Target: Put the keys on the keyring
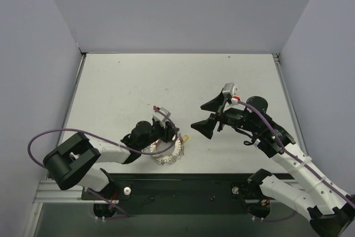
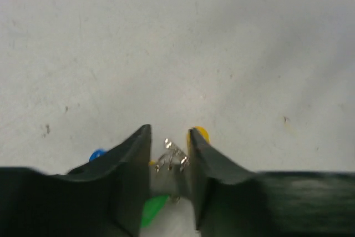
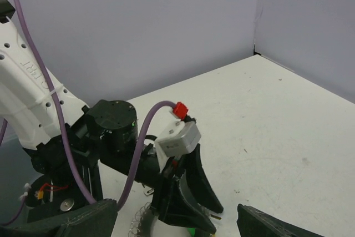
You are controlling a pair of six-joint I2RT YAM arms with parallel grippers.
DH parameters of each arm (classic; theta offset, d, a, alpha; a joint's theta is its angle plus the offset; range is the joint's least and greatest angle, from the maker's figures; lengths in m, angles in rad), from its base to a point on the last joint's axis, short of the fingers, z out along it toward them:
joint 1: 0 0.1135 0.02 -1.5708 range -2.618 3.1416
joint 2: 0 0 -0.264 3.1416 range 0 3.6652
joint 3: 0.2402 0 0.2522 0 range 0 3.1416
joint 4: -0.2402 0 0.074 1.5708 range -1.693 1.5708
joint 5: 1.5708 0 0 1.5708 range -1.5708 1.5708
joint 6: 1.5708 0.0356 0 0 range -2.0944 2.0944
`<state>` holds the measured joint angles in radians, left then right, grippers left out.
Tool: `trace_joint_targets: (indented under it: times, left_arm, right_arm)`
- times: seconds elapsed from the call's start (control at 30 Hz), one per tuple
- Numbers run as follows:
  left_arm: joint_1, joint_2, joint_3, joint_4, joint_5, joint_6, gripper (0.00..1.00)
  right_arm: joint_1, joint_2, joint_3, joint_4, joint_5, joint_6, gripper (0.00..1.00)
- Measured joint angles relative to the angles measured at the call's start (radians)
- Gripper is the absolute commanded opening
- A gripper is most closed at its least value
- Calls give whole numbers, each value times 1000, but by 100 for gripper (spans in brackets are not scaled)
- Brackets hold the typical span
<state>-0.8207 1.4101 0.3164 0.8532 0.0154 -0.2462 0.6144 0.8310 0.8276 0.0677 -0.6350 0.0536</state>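
The keyring [image 1: 171, 155], a silvery coiled-wire ring, lies on the table near the front edge. My left gripper [image 1: 166, 137] is low over it, partly open and opening, with a stretch of its wire [image 2: 173, 156] in view between the jaws. Key heads lie around the fingers: a yellow one [image 2: 201, 132], also in the top view [image 1: 184, 136], a blue one [image 2: 97, 154] and a green one [image 2: 152, 209]. My right gripper [image 1: 208, 117] is open and empty, to the right of the ring. Its view shows the ring's coil [image 3: 136, 221] under the left gripper.
The white table [image 1: 166, 81] is walled at the back and both sides. The left arm's purple cable [image 3: 138, 148] arches over its wrist. A black rail [image 1: 183, 184] runs along the front edge.
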Motion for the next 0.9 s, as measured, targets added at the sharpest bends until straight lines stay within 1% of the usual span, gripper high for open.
trace_joint_targets:
  times: [0.03, 0.07, 0.1, 0.17, 0.27, 0.4, 0.5, 0.67, 0.8, 0.9]
  left_arm:
    - [5, 22, 32, 14, 12, -8, 62]
    - [8, 33, 59, 27, 19, -16, 79]
    - [11, 34, 80, 37, 21, -24, 85]
    - [13, 26, 104, 62, 24, -31, 86]
    - [13, -18, 114, 55, 23, -35, 86]
    - [13, -117, 139, -49, 23, -26, 86]
    - [20, -173, 203, -187, 13, -36, 86]
    - [36, -223, 362, -542, -120, -130, 89]
    - [39, -285, 395, -790, -263, -207, 93]
    - [40, -363, 388, -940, -383, -243, 95]
  right_arm:
    - [-1, -5, 0, -4, 1, 0, 92]
    - [-2, -10, 0, -8, 2, -1, 94]
    - [-5, -15, 0, -12, 2, -1, 95]
    - [-5, -24, 0, -20, 7, -2, 98]
    - [-6, -33, 0, -25, 15, -2, 100]
    - [-6, -34, -1, -26, 34, -1, 100]
    - [-6, -31, -1, -26, 58, 3, 100]
    - [-8, -16, -7, -32, 171, 31, 100]
    - [-19, -17, -35, -43, 343, 82, 100]
    - [-36, -17, -59, -73, 529, 138, 100]
